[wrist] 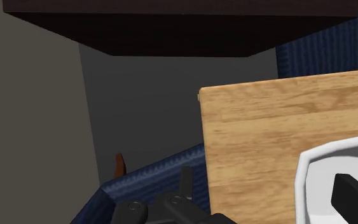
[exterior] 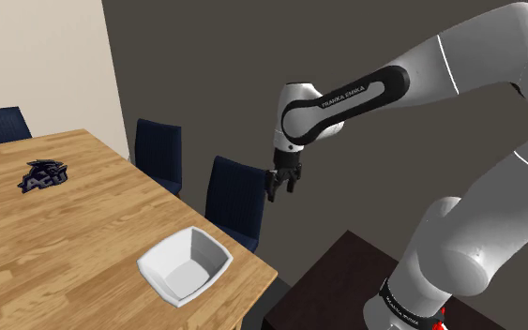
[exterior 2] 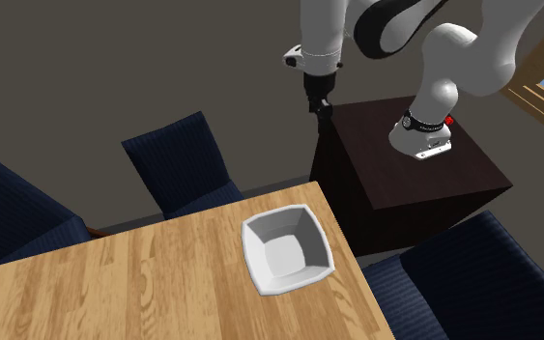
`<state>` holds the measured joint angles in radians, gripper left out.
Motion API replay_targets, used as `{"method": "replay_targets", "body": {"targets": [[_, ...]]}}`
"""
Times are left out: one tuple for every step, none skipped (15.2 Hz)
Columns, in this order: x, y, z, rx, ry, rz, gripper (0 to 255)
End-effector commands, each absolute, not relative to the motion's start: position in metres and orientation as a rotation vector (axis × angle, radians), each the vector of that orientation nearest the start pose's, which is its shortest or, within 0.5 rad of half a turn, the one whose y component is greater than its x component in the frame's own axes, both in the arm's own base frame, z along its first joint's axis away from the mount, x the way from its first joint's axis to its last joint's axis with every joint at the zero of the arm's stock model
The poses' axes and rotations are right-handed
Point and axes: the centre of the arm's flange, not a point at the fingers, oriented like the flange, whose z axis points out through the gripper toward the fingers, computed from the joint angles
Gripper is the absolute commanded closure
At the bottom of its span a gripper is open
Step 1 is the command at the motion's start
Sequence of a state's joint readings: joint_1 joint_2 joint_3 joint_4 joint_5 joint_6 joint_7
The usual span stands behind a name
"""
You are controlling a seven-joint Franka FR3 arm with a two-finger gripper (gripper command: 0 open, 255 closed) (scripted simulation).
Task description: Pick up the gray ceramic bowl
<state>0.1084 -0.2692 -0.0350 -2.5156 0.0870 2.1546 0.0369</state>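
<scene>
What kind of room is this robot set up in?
Most likely a dining room in a house: a wooden table with dark blue upholstered chairs along its sides, and a white bowl sitting near the table's corner.

bowl point(exterior: 185, 267) on table point(exterior: 65, 246) corner nr stand point(exterior 2: 395, 188), chairs point(exterior: 236, 199) behind

Wood table point(exterior: 74, 253) w/ navy chairs point(exterior: 236, 197), dk grey wall point(exterior: 205, 66) & cream wall point(exterior: 37, 56) behind.
</scene>
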Motion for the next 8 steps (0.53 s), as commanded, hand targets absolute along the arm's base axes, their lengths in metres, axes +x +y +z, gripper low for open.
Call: {"method": "replay_targets", "body": {"targets": [[0.436,0.046,0.35,-3.043,-0.001,0.137,0],[0.442,0.051,0.34,-3.033,-0.011,0.134,0],[0.448,0.055,0.33,-3.023,-0.022,0.13,0],[0.454,0.06,0.32,-3.013,-0.032,0.126,0],[0.46,0.065,0.311,-3.003,-0.042,0.123,0],[0.467,0.07,0.301,-2.993,-0.052,0.119,0],[0.473,0.076,0.291,-2.983,-0.063,0.115,0],[0.479,0.081,0.282,-2.973,-0.073,0.112,0]]}}
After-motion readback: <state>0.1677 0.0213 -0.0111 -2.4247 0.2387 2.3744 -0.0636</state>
